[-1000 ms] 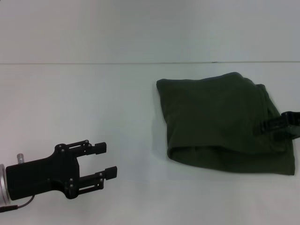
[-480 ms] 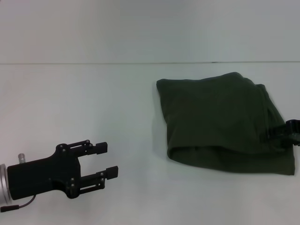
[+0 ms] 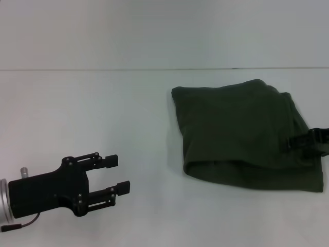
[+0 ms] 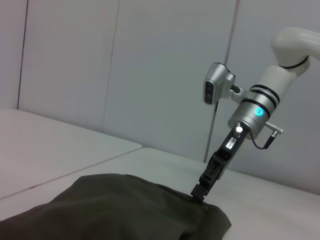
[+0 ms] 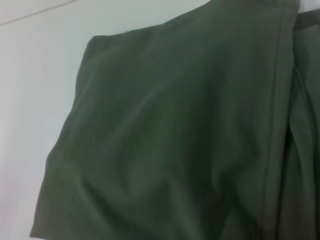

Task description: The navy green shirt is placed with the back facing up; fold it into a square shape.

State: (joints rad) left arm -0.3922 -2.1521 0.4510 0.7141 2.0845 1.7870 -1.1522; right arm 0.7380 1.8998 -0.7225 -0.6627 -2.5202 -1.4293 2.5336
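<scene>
Shirt: the navy green shirt [image 3: 241, 136] lies folded, roughly square, on the table [image 3: 103, 113].
Right gripper [image 3: 298, 141]: at the shirt's right edge, grip unclear; could drag the fold open.
Left gripper [image 3: 115, 175]: open, empty, well apart.

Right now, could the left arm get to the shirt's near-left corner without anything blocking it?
Probably yes. The left gripper sits open over the bare table, apart from the navy green shirt, with nothing between them. The right gripper is at the shirt's far right edge, out of that path.
</scene>
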